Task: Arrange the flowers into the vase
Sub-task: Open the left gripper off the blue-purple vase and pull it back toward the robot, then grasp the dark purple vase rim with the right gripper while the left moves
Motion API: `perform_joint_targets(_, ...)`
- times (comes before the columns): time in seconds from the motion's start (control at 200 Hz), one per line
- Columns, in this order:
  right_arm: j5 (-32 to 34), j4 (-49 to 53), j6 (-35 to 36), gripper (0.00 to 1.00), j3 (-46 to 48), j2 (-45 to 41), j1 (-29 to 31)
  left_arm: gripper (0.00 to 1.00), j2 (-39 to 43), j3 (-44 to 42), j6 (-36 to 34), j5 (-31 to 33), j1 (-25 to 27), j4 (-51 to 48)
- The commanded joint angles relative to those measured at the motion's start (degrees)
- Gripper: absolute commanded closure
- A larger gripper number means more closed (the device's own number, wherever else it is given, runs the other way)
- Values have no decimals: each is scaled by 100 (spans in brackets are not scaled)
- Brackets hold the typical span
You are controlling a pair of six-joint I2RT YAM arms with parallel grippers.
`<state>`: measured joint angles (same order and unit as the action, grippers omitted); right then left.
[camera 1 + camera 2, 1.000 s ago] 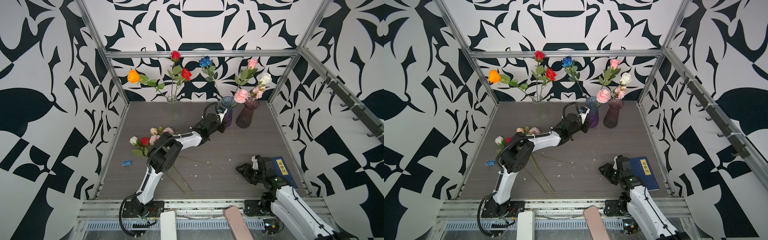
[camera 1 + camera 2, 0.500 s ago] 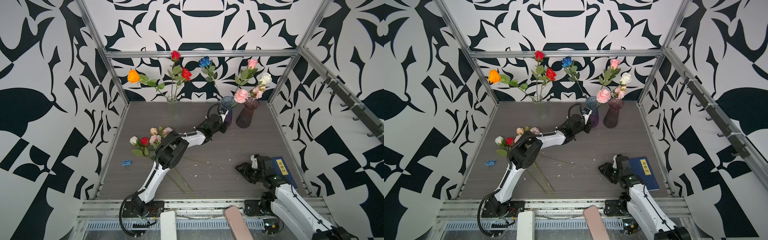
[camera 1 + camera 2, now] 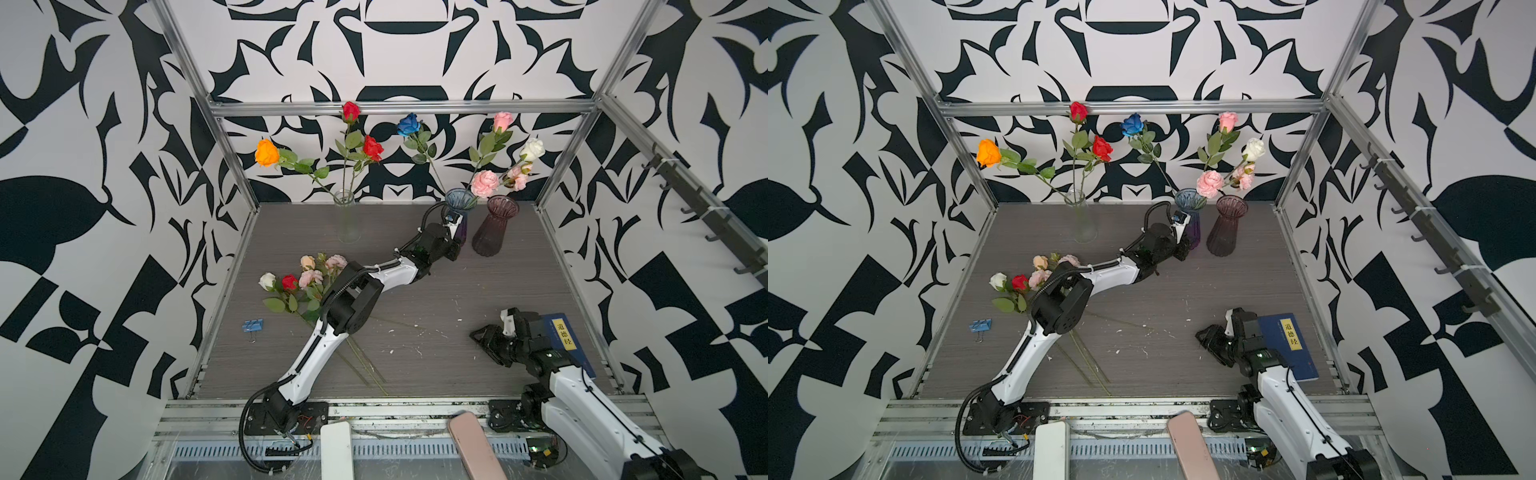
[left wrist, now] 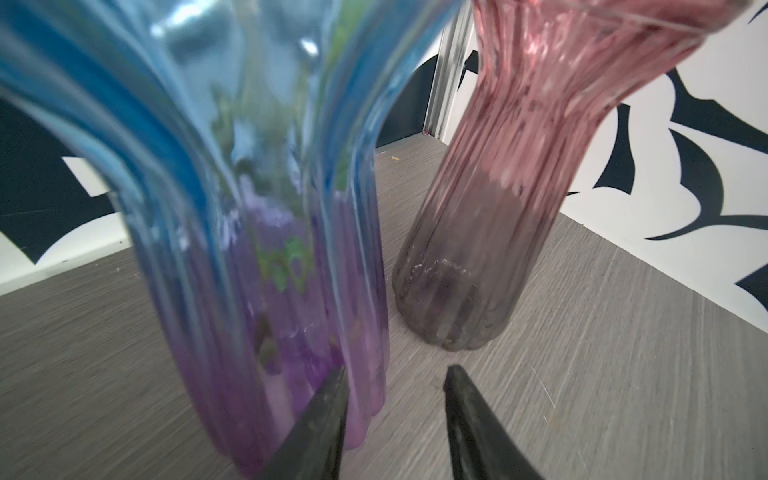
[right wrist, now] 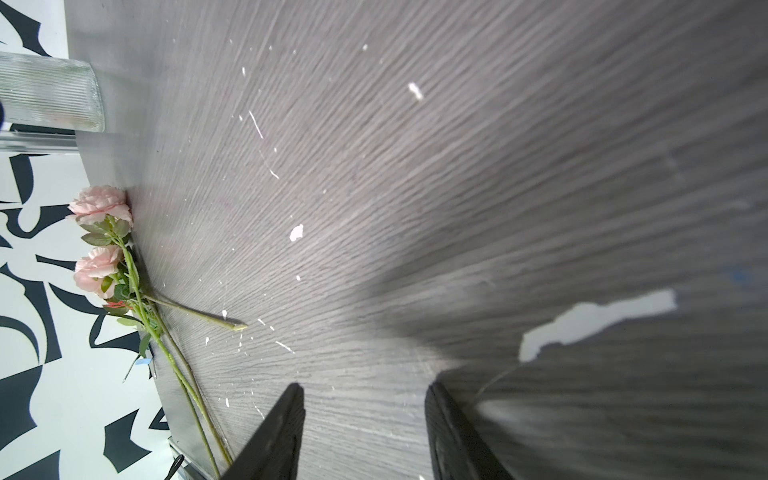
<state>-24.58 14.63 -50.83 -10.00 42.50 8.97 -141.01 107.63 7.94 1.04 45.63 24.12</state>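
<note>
**Left gripper** (image 4: 397,374): jaws apart and empty, held beside the body of the blue-to-purple vase (image 4: 249,257). One fingertip (image 4: 324,415) overlaps the vase wall; whether it touches cannot be told. Such a pose seems suited to steadying or shifting the vase, not to feeding in a stem. Green stems show through its glass, and the blue rose (image 3: 408,124) rises from it.

Just beside it stands the plum vase (image 4: 478,232). Which of the two takes the pink and white blooms (image 3: 484,183) cannot be told.

Farther left, a clear glass vase (image 3: 347,222) holds one orange rose (image 3: 266,152) and two red roses (image 3: 372,147).

Loose flowers (image 3: 307,272) lie on the table (image 3: 436,299), their stems partly under the left arm (image 3: 353,299), not yet in any vase.

**Right gripper** (image 5: 365,388): jaws apart and empty, over bare wood beside a blue book (image 3: 565,338), apparently kept clear.
</note>
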Motion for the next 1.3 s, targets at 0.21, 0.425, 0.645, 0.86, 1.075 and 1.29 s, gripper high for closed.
perform_joint_targets(0.21,-15,-24,161,48,-138,188,-53,57,395,-633,176,-366,-98,479)
perform_joint_targets(0.425,57,190,67,48,-55,-103,-71,49,2397,-3111,99,-604,184,1336)
perform_joint_targets(0.645,85,320,-207,48,230,-544,-80,39,5166,-5968,218,-881,299,973)
perform_joint_targets(0.86,60,213,-287,49,321,-338,-80,28,7242,-8304,1164,-1049,355,1026)
perform_joint_targets(1.075,131,-31,165,49,-294,903,-137,16,7864,-9583,1481,-190,351,2527)
perform_joint_targets(1.29,234,370,799,52,-2265,2520,-482,16,7336,-9281,1474,-901,342,2644)
